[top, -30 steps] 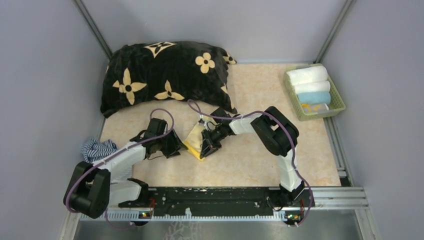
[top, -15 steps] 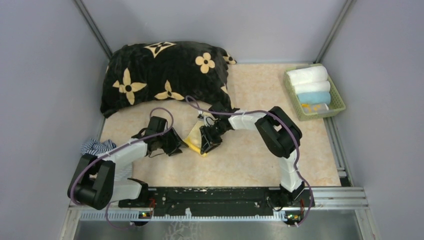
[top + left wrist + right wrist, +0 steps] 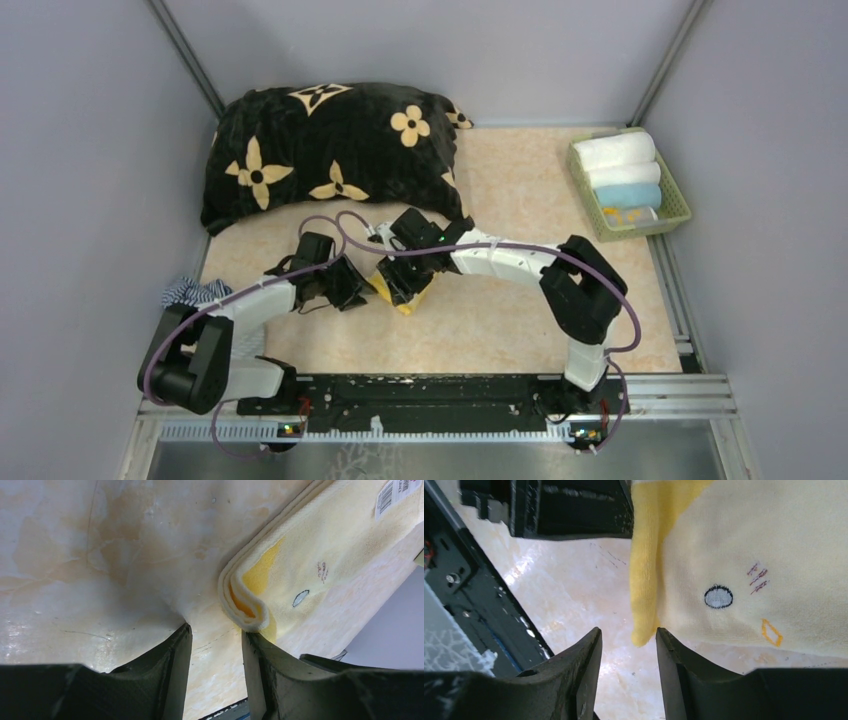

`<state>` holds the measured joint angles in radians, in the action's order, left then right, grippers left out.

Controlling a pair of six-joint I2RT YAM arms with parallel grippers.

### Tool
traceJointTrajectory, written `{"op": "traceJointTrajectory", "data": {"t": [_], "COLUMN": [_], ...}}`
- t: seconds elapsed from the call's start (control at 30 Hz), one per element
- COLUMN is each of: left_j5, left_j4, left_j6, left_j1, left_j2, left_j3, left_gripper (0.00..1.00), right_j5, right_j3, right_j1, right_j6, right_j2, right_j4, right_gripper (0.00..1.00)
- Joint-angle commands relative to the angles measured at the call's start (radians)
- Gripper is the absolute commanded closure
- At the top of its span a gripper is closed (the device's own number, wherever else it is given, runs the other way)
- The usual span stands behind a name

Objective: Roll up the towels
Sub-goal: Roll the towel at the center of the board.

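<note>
A pale yellow towel, folded with a small printed face, lies on the marble tabletop between both grippers. In the left wrist view its curled, layered edge sits just ahead of my left gripper, which is open and empty, with its right fingertip touching the fold. In the right wrist view the towel fills the top right. Its yellow corner hangs just between the tips of my open right gripper, not pinched. In the top view the left gripper and right gripper face each other across the towel.
A black pillow with cream flowers lies at the back left. A green basket at the back right holds rolled white and blue towels. A striped cloth lies at the left edge. A black rail runs along the near edge.
My right arm has lifted its gripper a little, turning and opening it over the towel. The left gripper has barely moved.
</note>
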<state>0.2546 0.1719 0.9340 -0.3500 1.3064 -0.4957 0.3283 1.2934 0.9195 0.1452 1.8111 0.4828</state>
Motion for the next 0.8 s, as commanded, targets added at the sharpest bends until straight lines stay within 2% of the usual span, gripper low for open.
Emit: {"op": "traceJointTrajectory", "data": {"t": [0.0,0.33,0.57,0.77], "left_j5": [-0.035,-0.024,-0.003,0.01], "left_j4": [0.031,0.027,0.023,0.01], "left_j6": [-0.007,-0.01,-0.013,-0.016], "left_j1": [0.008,0.017,0.037,0.043], "left_j2": [0.031,0.04,0.033,0.041], "left_j3": [0.008,0.008,0.008,0.01], "left_gripper": [0.51,0.51,0.51,0.51], "right_j5": [-0.114,-0.258,-0.339,-0.363], "right_j3": [-0.037,-0.093,-0.137,-0.15], "right_j1": [0.048,0.146,0.154,0.154], "right_j6": [-0.07,-0.117,-0.134,-0.136], "right_j2": [-0.037,0.023,0.027,0.011], "right_j4": [-0.074,-0.18,-0.201,-0.214], "right_gripper": [0.55,0.58,0.63,0.63]}}
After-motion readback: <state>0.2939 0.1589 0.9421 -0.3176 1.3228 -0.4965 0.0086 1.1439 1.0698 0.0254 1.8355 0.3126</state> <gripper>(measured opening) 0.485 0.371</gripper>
